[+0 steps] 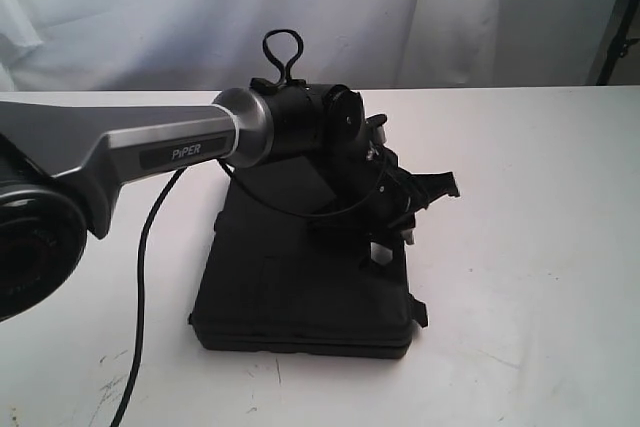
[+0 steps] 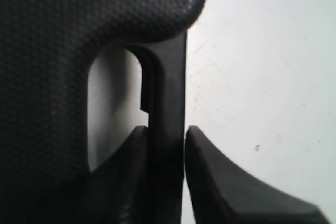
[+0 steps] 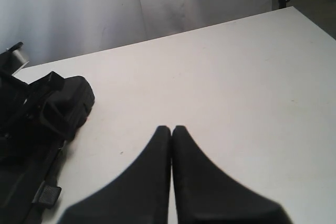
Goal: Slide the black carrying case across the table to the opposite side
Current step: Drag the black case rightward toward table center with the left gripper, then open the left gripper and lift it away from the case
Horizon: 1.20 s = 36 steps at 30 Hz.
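The matte-black case point(image 1: 290, 287) lies flat on the white table point(image 1: 540, 247), near its middle. My left arm reaches in from the left, and the left gripper point(image 1: 388, 239) comes down at the case's right edge. In the left wrist view the left gripper point(image 2: 167, 135) is open around the bar of the handle point(image 2: 168, 93): one finger sits inside the handle slot and the other finger point(image 2: 215, 177) is outside on the table side. The right gripper point(image 3: 171, 129) hovers over bare table point(image 3: 236, 77), shut and empty, beside the case point(image 3: 18, 187). It is out of the exterior view.
A black cable point(image 1: 140, 297) hangs from the left arm down to the table's front left. White curtains point(image 1: 400, 7) hang behind the far table edge. The left arm's wrist block point(image 3: 58, 108) shows in the right wrist view.
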{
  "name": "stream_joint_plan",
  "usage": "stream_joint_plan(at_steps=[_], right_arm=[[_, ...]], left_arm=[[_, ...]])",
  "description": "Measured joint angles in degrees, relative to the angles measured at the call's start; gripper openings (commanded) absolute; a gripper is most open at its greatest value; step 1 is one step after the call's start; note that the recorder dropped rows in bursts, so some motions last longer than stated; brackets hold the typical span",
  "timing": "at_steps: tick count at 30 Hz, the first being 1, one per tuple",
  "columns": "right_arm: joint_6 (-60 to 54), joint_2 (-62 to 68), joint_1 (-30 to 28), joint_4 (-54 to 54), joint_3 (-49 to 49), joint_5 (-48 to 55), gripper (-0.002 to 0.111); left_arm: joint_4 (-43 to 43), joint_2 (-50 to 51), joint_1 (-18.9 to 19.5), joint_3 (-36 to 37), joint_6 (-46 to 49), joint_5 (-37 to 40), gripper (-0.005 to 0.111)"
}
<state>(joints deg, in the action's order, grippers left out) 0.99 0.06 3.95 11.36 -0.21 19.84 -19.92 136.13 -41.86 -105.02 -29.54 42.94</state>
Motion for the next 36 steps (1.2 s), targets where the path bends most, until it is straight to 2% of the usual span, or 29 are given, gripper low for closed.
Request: stream_joint_plan(at_steps=[3, 5, 12, 18, 27, 30, 34, 35, 36], right_arm=[[0.0, 0.0, 0.0, 0.0, 0.0, 0.0, 0.0], [0.0, 0.0, 0.0, 0.0, 0.0, 0.0, 0.0], [0.0, 0.0, 0.0, 0.0, 0.0, 0.0, 0.0], [0.0, 0.0, 0.0, 0.0, 0.0, 0.0, 0.0], [0.0, 0.0, 0.0, 0.0, 0.0, 0.0, 0.0], [0.0, 0.0, 0.0, 0.0, 0.0, 0.0, 0.0], [0.0, 0.0, 0.0, 0.0, 0.0, 0.0, 0.0], [0.0, 0.0, 0.0, 0.0, 0.0, 0.0, 0.0], [0.0, 0.0, 0.0, 0.0, 0.0, 0.0, 0.0]], left_arm=[[-0.4, 0.0, 0.0, 0.0, -0.1, -1.2, 0.058], [-0.6, 0.0, -0.3, -0.3, -0.1, -1.7, 0.064], [-0.7, -0.2, -0.4, -0.5, 1.1, -1.7, 0.064], [4.4, -1.7, -0.3, -0.5, 1.9, -1.4, 0.064], [5.5, -3.0, -0.1, -0.5, 3.7, -1.9, 0.063], [5.7, -3.9, -0.1, -0.5, 4.2, -1.9, 0.055], [7.6, -7.2, -0.1, -0.5, 5.0, -1.6, 0.025], [8.5, -8.4, -0.1, -0.5, 5.0, -1.6, 0.008], [10.6, -11.0, -0.1, -0.5, 5.2, -1.6, 0.0]])
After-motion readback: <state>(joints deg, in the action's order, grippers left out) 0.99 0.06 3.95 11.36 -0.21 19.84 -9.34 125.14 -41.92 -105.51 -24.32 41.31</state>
